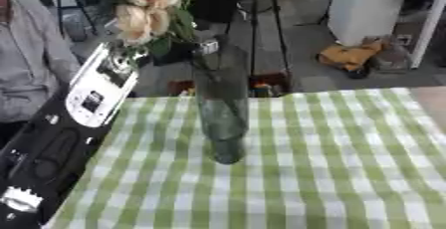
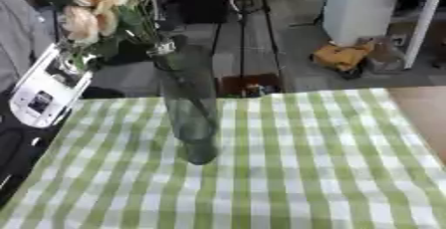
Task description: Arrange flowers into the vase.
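Presently on the counter [image 1: 348, 173]: one green-and-white checked cloth, covering it from the near edge to the far edge.

Item, vase [image 1: 221, 108]: tall, narrow, dark green glass, upright on the cloth left of centre, toward the far side. Its mouth reaches up past the counter's far edge as seen from here.

Item, flowers [image 1: 144, 4]: a bunch of pale peach blooms with dark green leaves, up at the far left, above and just left of the vase mouth. Their stems [image 2: 144, 29] slant down to the right toward the rim; the ends are already inside the glass.

Item, left arm [image 1: 96, 93]: black with a white panel, rising from the near left corner up toward the bunch. The robot hand on that arm is hidden behind leaves and blooms, so whether it is spread or pinching the stems cannot be told. The right robot hand shows in neither view.

Step in hand, as judged: putting the bunch in the vase, its stems already inside, with the task near its end.

Next move, as judged: open the hand if it is still pinching the stems, draw it back from them, and avoid nudging the tall vase sideways, since it looks easy to tip.
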